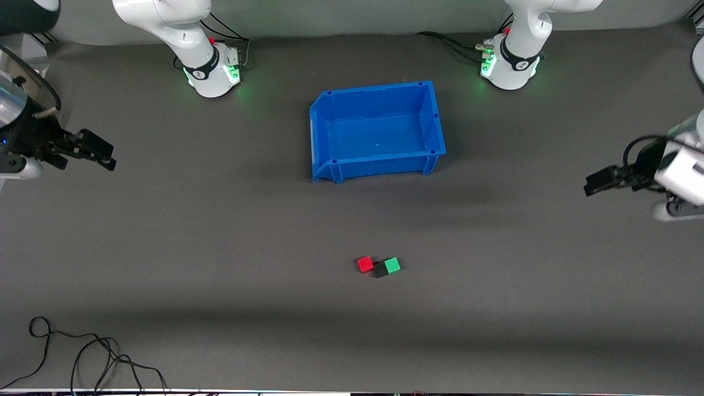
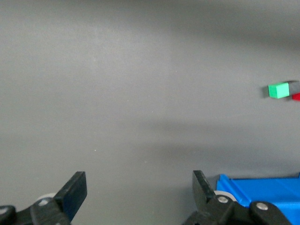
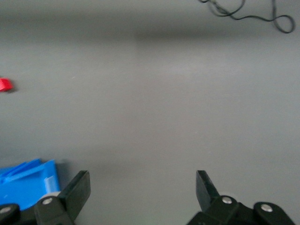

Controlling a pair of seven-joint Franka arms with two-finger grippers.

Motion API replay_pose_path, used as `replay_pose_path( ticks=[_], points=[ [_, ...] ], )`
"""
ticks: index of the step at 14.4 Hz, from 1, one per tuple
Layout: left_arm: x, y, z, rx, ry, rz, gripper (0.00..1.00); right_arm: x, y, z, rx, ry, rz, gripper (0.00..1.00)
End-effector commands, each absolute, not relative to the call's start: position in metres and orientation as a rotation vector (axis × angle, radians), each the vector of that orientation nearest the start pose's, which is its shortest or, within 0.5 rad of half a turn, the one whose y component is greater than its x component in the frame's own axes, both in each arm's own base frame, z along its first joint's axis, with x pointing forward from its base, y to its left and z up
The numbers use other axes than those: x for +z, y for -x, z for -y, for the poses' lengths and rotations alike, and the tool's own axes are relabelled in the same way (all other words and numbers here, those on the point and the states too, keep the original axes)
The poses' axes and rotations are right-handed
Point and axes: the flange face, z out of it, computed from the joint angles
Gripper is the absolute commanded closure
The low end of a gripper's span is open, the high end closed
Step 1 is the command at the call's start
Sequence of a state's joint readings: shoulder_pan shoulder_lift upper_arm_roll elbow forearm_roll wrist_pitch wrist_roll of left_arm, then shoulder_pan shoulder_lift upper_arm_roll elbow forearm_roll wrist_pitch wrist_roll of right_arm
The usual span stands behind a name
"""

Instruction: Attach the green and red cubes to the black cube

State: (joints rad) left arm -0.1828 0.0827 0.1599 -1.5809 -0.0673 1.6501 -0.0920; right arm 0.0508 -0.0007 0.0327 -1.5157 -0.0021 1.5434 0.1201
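Note:
The red cube (image 1: 364, 264), the black cube (image 1: 380, 269) and the green cube (image 1: 392, 265) sit in a row on the dark mat, touching, with the black one in the middle. They lie nearer to the front camera than the blue bin (image 1: 330, 132). The left wrist view shows the green cube (image 2: 279, 90), a dark sliver of the black cube (image 2: 293, 87) and an edge of the red cube (image 2: 296, 97). The right wrist view shows part of the red cube (image 3: 4, 85). My left gripper (image 1: 591, 184) is open and empty at the left arm's end of the table. My right gripper (image 1: 107, 157) is open and empty at the right arm's end. Both arms are moving, still far from the cubes.
The blue bin is empty and stands mid-table between the arm bases; a corner of it shows in the left wrist view (image 2: 262, 192) and the right wrist view (image 3: 26, 183). A black cable (image 1: 82, 352) lies on the mat at the near edge toward the right arm's end.

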Motion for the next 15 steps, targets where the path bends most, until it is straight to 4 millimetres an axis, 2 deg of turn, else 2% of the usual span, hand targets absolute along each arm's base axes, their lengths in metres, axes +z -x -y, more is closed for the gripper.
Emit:
replay_pose_path(
  ticks=[1, 3, 7, 10, 15],
  points=[
    [0.599, -0.557, 0.026, -0.025, 3.182, -0.041, 0.00, 0.656, -0.544, -0.032, -0.024, 3.099, 0.063, 0.00],
    [0.603, -0.552, 0.022, -0.038, 3.165, -0.073, 0.00, 0.647, -0.545, -0.029, -0.009, 3.101, 0.086, 0.00],
    [0.613, -0.546, 0.025, -0.065, 3.164, -0.085, 0.00, 0.645, -0.545, -0.028, -0.004, 3.107, 0.086, 0.00],
    [0.614, -0.546, 0.032, -0.065, 3.159, -0.100, 0.00, 0.643, -0.550, -0.028, -0.035, 3.113, 0.063, 0.00],
    [0.613, -0.545, 0.027, -0.055, 3.159, -0.085, 0.00, 0.641, -0.551, -0.027, -0.028, 3.114, 0.063, 0.00]
  ],
)
